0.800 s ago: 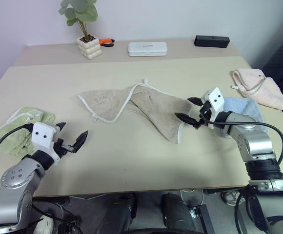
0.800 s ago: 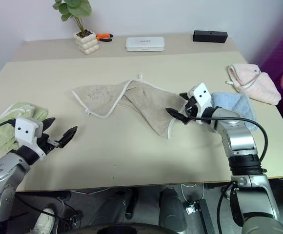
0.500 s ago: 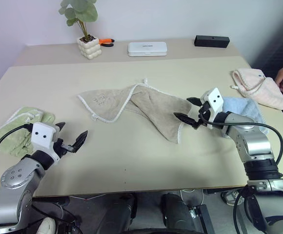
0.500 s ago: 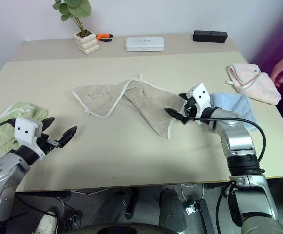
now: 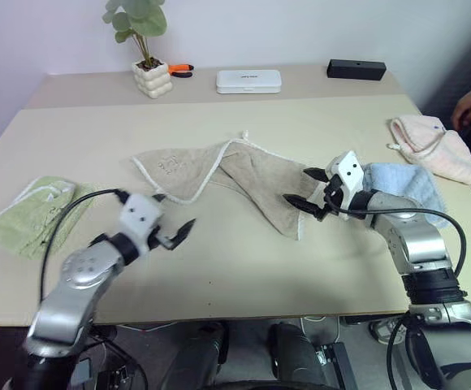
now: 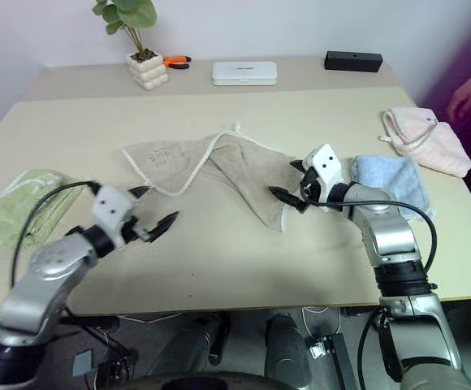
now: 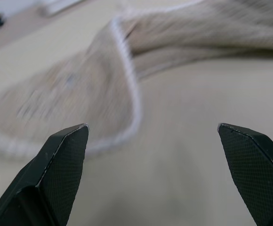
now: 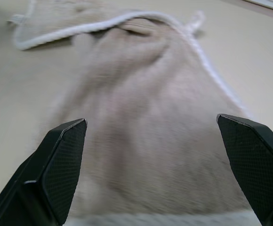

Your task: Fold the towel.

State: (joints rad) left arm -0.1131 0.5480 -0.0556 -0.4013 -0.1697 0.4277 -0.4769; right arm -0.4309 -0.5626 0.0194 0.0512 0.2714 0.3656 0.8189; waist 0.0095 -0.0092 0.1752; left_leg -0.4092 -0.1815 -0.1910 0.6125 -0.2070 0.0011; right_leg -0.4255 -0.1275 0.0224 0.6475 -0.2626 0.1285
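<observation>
The beige terry towel with white corded edging (image 5: 235, 183) lies crumpled mid-table, partly folded over itself, a faint embroidered mark near its left corner too small to read. The left gripper (image 5: 173, 230) hovers near its front-left edge, jaws wide and empty. The right gripper (image 5: 304, 189) is at its right end, also wide, gripping nothing.

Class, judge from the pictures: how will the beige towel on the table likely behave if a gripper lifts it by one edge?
The towel would probably droop, not stay flat: it already lies creased and folded over itself. Its looped terry surface suggests it shouldn't slip easily.
</observation>
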